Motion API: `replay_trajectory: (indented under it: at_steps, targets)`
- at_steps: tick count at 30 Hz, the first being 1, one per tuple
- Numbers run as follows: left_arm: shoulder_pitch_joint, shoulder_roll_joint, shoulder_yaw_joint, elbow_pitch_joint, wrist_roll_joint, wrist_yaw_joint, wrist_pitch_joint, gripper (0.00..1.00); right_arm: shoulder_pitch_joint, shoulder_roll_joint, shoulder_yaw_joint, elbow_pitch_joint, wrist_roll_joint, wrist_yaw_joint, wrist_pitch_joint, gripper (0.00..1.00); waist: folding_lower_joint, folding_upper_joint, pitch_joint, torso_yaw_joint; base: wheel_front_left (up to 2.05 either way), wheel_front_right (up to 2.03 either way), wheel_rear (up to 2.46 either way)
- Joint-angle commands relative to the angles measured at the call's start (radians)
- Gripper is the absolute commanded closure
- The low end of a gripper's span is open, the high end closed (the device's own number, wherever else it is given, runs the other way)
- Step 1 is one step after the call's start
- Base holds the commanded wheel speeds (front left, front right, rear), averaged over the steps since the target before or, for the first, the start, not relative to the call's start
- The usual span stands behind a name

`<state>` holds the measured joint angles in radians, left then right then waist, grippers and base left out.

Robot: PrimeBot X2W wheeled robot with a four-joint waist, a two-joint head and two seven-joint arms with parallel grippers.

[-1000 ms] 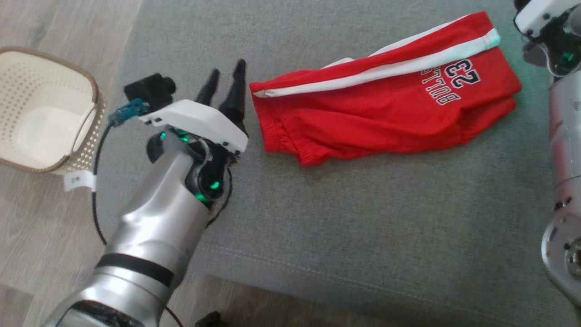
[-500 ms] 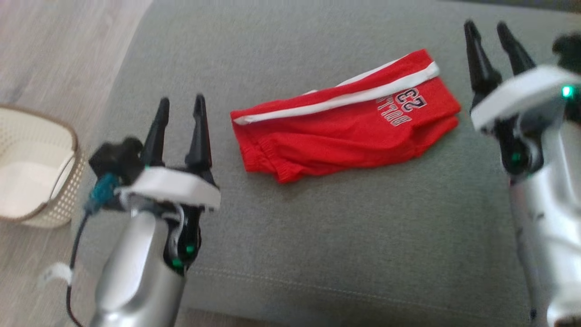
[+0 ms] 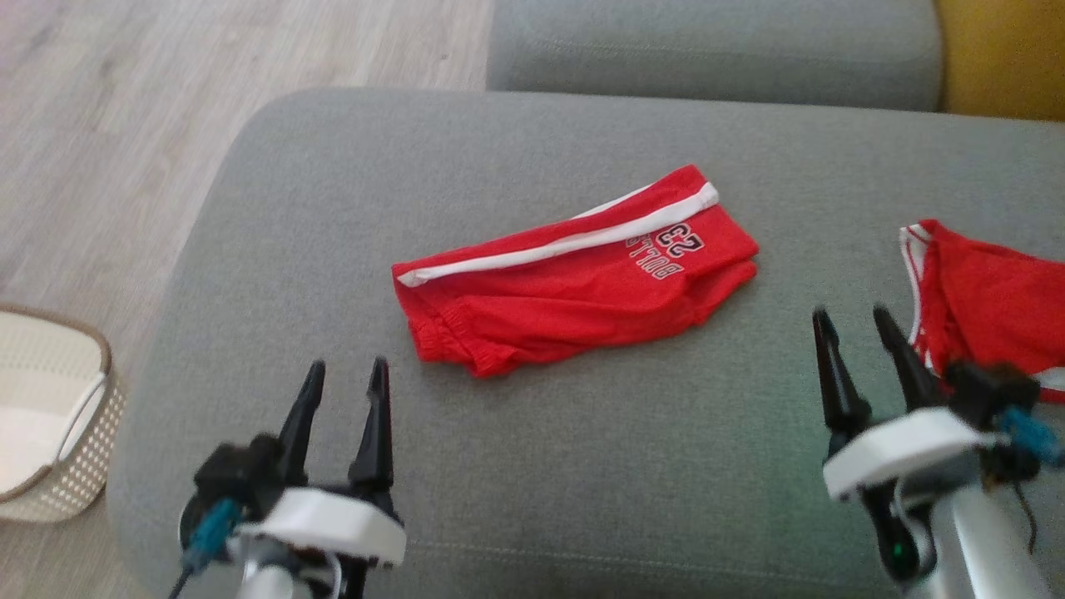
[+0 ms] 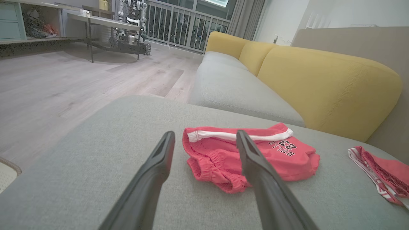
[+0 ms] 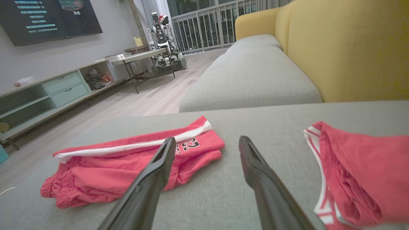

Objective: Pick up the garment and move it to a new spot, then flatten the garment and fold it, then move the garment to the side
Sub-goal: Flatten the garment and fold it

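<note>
Red shorts [image 3: 574,274] lie folded on the grey cushion [image 3: 582,466], ahead of and between the left gripper [image 3: 348,366] and right gripper [image 3: 850,314], both spread wide, empty and standing clear, probably because folding looks finished and only the sideways move remains.

I have the red shorts [image 3: 574,279] lying folded on the grey seat cushion [image 3: 532,482], with the white stripe [image 3: 549,248] along their far edge and the 23 print [image 3: 678,241] (upside down to me) near their right end. My left gripper [image 3: 348,366] hovers below-left of the shorts, fingers spread and empty. My right gripper [image 3: 850,314] is below-right of them, likewise spread. Another red garment [image 3: 990,291] lies right of the shorts, and a pale basket [image 3: 100,366] stands far left.
</note>
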<state>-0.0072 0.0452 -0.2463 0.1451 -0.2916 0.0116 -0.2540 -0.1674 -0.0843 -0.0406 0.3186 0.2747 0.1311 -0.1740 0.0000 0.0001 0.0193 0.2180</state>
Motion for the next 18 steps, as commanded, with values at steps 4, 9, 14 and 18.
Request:
replay_trajectory:
  at_steps: [4, 9, 14, 18]
  targets:
    - [0.04, 0.005, 0.023, -0.062, 0.001, 0.03, -0.008, 0.0, 0.053, 0.027, -0.01, -0.06, -0.006, 0.0, -0.021, 0.0, 0.0, -0.0001, -0.037, -0.027, 0.0, 0.0, 0.0]
    - [0.059, 0.005, 0.015, -0.072, 0.001, 0.041, -0.008, 0.0, 0.072, 0.033, -0.017, -0.074, -0.006, 0.0, -0.011, 0.0, 0.0, -0.0001, -0.047, -0.028, 0.0, 0.0, 0.0]
    - [0.046, 0.005, 0.009, -0.071, 0.018, 0.039, -0.008, 0.0, 0.066, 0.034, -0.021, -0.067, 0.053, 0.0, 0.02, 0.0, 0.0, -0.0001, -0.036, -0.013, 0.0, 0.0, 0.0]
    - [0.028, 0.005, -0.006, -0.087, 0.03, 0.042, -0.008, 0.0, 0.034, 0.034, -0.034, -0.037, 0.163, 0.0, 0.076, 0.0, 0.0, -0.0001, 0.0, 0.017, 0.0, 0.0, 0.0]
